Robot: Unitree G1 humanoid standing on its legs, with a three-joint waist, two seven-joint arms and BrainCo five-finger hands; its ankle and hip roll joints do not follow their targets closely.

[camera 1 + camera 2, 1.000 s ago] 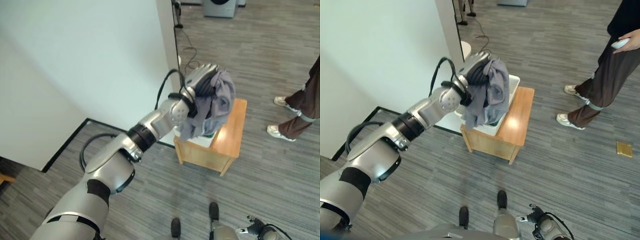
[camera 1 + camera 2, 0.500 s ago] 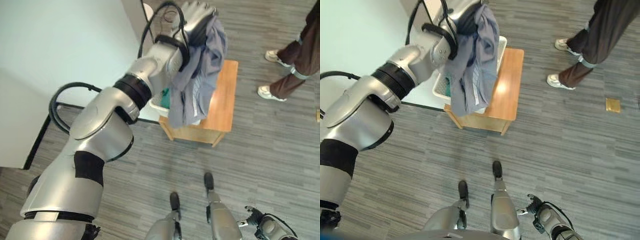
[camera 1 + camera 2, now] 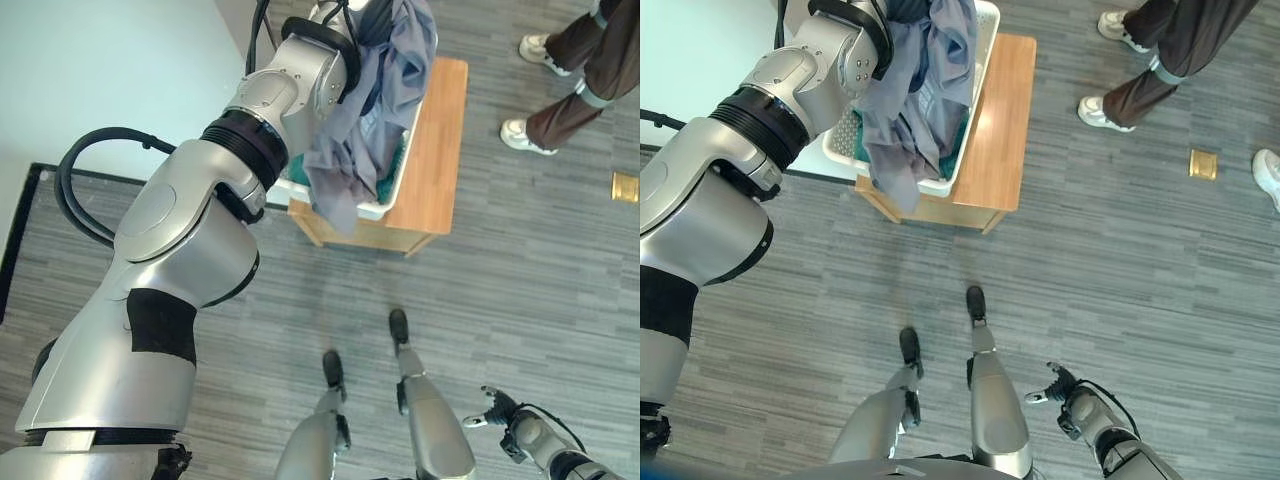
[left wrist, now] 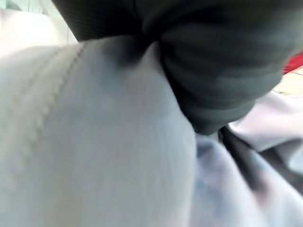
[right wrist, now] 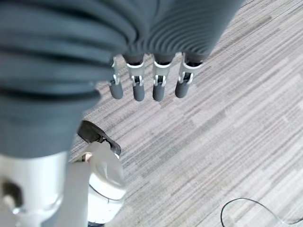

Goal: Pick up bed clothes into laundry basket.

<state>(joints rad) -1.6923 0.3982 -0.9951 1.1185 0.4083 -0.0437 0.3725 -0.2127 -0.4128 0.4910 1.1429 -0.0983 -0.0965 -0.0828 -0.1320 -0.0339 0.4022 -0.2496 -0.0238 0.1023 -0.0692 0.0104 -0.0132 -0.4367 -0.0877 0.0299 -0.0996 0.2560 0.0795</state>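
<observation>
The left arm is reaching out over a white laundry basket (image 3: 977,62) that is sitting on a low wooden table (image 3: 1002,110) beside a pale wall (image 3: 90,70). The left hand (image 3: 350,15) is showing at the top edge of the head views, wrapped in a bundle of grey-blue clothes (image 3: 910,110); its fingers are buried in the cloth there, and the left wrist view is showing the dark ribbed cover pressed against pale fabric (image 4: 94,142), so whether the fingers are curled round the cloth cannot be told. The clothes are hanging down from the hand, draping over the near part of the basket, with the lowest fold trailing across the basket's near rim and in front of the table's near edge. Something green (image 3: 392,170) is lying inside the basket, partly covered by the hanging cloth. The right hand (image 3: 1065,385) is hanging low by the robot's side over the grey striped floor (image 3: 1140,260), well apart from the basket; in the right wrist view its fingers (image 5: 137,85) are pointing straight out in a row, relaxed and holding nothing. A person's legs and pale shoes (image 3: 1105,110) are standing on the floor past the table's far right corner, and a small yellowish square plate (image 3: 1203,164) is lying on the floor near them.
</observation>
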